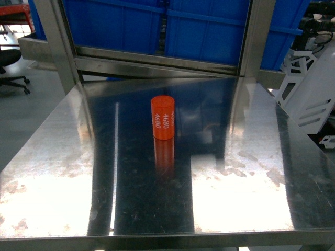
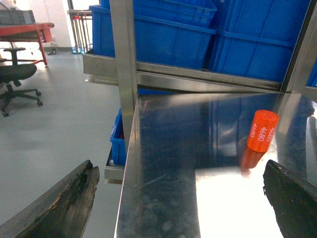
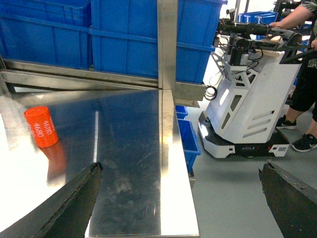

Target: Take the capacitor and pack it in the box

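Standing upright mid-bench [image 1: 63, 136], the orange capacitor [image 1: 163, 118] lies ahead-right of the spread left claw [image 2: 181, 198] and ahead-left of the spread right claw [image 3: 181, 198] (neither touches it). Best approach: descend level, straddle the cylinder, squeeze gently so it doesn't topple.

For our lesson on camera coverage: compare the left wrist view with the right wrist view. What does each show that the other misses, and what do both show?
Only the left wrist view shows a black office chair and a red table. Only the right wrist view shows a white mobile robot and a person beside it. Both show the orange capacitor upright on the steel table, the blue bins behind, and open jaws.
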Tool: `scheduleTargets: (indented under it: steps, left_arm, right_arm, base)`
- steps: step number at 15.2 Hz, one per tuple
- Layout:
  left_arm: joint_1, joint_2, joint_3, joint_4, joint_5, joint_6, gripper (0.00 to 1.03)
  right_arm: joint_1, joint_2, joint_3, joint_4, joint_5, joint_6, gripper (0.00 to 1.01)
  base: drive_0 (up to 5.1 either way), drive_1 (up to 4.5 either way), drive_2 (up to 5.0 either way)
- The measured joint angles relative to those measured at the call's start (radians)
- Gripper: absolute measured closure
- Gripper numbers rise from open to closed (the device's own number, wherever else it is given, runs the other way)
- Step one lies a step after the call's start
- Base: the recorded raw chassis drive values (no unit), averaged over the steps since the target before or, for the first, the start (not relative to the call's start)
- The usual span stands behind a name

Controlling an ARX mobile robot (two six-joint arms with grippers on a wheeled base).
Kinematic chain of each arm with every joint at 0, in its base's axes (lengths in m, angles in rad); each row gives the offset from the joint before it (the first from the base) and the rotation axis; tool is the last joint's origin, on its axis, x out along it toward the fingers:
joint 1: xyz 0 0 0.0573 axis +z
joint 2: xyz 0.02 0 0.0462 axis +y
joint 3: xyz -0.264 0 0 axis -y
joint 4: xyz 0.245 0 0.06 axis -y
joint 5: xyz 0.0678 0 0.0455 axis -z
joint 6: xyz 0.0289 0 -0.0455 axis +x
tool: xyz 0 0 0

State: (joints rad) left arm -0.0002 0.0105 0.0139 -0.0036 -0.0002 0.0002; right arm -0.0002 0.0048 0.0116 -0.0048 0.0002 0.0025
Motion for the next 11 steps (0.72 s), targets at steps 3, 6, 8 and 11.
scheduleTargets:
  steps: [3,6,8,11]
  left_arm:
    - [-0.236,0.375,0.076,0.219,-0.365,-0.092,0.05]
    - [-0.349,0.893,0.23,0.692,-0.448,-0.103,0.05]
    - [-0.403,1.204,0.391,0.873,-0.403,-0.113,0.05]
    - [-0.47,1.578,0.655,0.869,-0.336,-0.132,0.05]
  right_arm:
    - [0.0,0.0,0.0,0.001,0.0,0.0,0.03]
    - [0.0,0.0,0.0,0.0,0.0,0.0,0.03]
    - [0.0,0.0,0.0,0.0,0.0,0.0,0.03]
    - [0.0,0.0,0.0,0.0,0.0,0.0,0.03]
  base:
    - [0.0,0.0,0.0]
    - [0.0,0.0,0.0]
    - [0.0,0.0,0.0]
    - [0.0,0.0,0.0]
